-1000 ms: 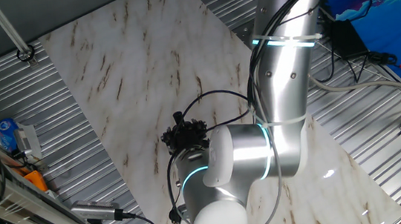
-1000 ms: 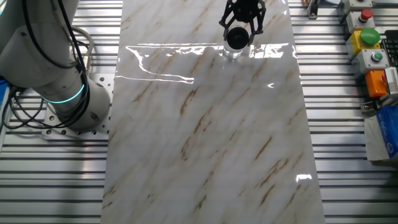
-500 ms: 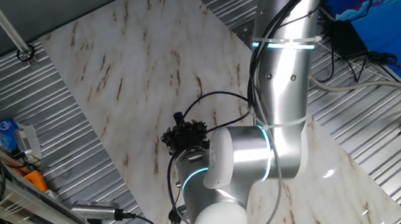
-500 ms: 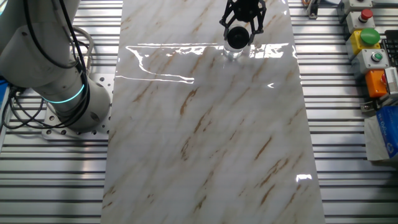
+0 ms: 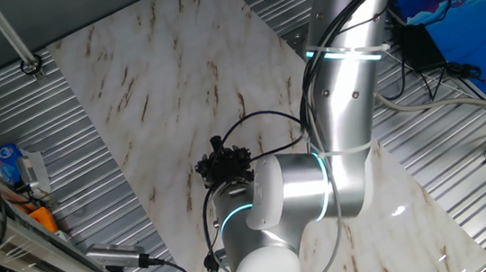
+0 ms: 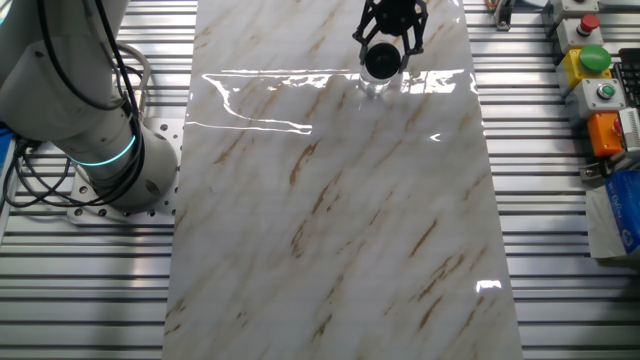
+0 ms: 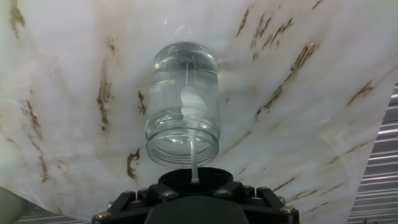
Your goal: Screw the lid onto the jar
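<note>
The clear glass jar (image 7: pixel 183 106) stands upright on the marble table, mouth open towards the hand camera. The round black lid (image 7: pixel 211 178) sits at the bottom of the hand view, just above the jar's mouth and apart from it. My gripper (image 7: pixel 196 198) is shut on the lid. In the other fixed view the gripper (image 6: pixel 391 38) holds the lid (image 6: pixel 381 61) right over the jar (image 6: pixel 373 86) at the table's far end. In one fixed view the gripper (image 5: pixel 224 166) shows beside the arm's elbow; the jar and lid are hidden there.
The marble tabletop (image 6: pixel 330 220) lies on a ribbed metal bench. The arm's base (image 6: pixel 100 150) stands at its left. A button box (image 6: pixel 595 70) and a blue packet (image 6: pixel 620 215) lie at the right. The arm's elbow (image 5: pixel 294 194) hangs over the table.
</note>
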